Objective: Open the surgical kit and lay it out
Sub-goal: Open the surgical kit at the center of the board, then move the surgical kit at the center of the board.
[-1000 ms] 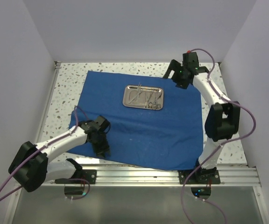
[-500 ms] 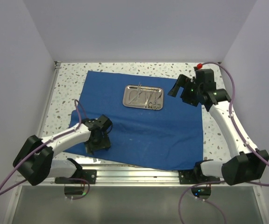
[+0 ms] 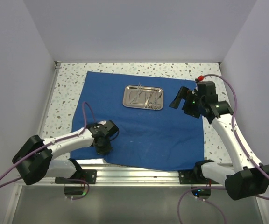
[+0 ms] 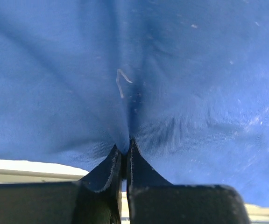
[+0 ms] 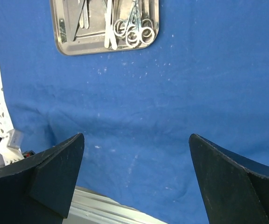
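The royal-blue cloth wrap lies spread out as a large drape over the table. The shiny steel tray sits on its far middle with the silver tweezers, scissors and forceps inside; it also shows in the right wrist view. My left gripper is at the drape's near left edge, shut on a pinched fold of the cloth. My right gripper hovers above the drape's right side, right of the tray, open wide and empty.
The speckled tabletop shows around the drape. A metal rail runs along the near edge, by the arm bases. Lavender walls close in the left, right and back sides.
My left gripper has lowered at the drape's near edge and closed on the cloth. My right arm swung from the far right corner toward the near side, over the drape's right part.
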Controlling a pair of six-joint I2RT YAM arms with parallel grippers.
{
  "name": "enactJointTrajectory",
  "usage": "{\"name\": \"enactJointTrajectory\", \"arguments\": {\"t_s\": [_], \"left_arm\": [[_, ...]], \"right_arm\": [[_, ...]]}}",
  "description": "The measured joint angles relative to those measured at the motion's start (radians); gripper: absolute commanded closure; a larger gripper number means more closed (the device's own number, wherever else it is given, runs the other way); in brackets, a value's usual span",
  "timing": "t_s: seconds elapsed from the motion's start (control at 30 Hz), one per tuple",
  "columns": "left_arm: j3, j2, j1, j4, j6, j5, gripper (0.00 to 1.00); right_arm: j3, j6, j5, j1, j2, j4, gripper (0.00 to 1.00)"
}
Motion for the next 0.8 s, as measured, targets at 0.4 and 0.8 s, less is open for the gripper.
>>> {"name": "enactJointTrajectory", "arguments": {"t_s": [0.4,0.8], "left_arm": [[0.164,0.153,-0.373,-0.199,-0.108,0.124,0.0],[0.806,0.24,-0.083,-0.384,0.074,-0.04,0.0]], "right_arm": [[-0.06,-0.003,0.0,0.008,-0.122,-0.051,0.02],[0.063,-0.038,0.004,0.008,-0.011,-0.17,0.02]]}}
